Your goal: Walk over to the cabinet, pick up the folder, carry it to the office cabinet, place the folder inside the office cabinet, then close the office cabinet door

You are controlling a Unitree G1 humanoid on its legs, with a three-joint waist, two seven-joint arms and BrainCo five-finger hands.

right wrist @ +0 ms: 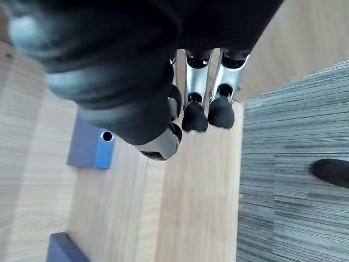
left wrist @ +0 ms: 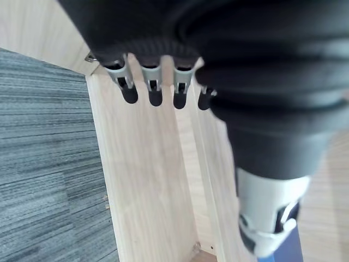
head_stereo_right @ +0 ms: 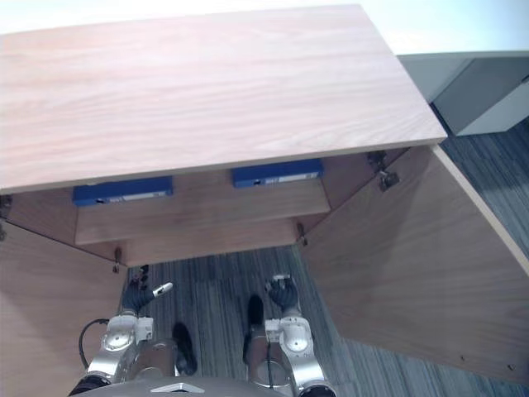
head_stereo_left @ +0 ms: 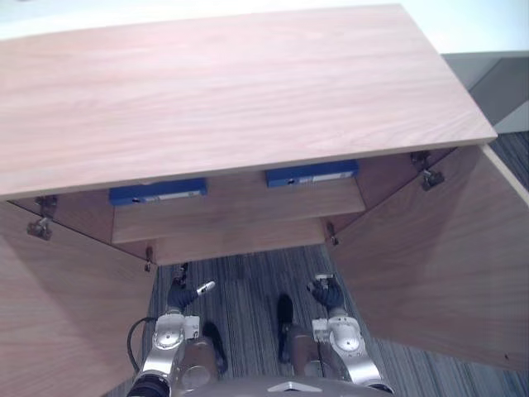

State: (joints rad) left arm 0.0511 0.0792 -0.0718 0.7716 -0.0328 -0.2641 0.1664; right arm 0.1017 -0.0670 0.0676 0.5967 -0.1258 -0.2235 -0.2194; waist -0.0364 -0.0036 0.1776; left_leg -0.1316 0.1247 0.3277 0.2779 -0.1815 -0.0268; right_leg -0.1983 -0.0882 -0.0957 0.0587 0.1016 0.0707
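The light wooden office cabinet is standing with both wooden doors swung wide. Two flat blue folders are lying on its shelf at mid-frame. The left robot hand and right robot hand are hanging released and empty at lower centre. Closing is probably coming next, best done by pushing each door's outer edge flat-fingered.

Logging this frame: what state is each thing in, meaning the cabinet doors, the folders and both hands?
Left cabinet door: open, swung outward.
Right cabinet door: open, swung outward.
Left blue folder: on the inner shelf, not held.
Right blue folder: on the same shelf, not held.
Left hand: fingers relaxed, empty.
Right hand: fingers relaxed, empty.
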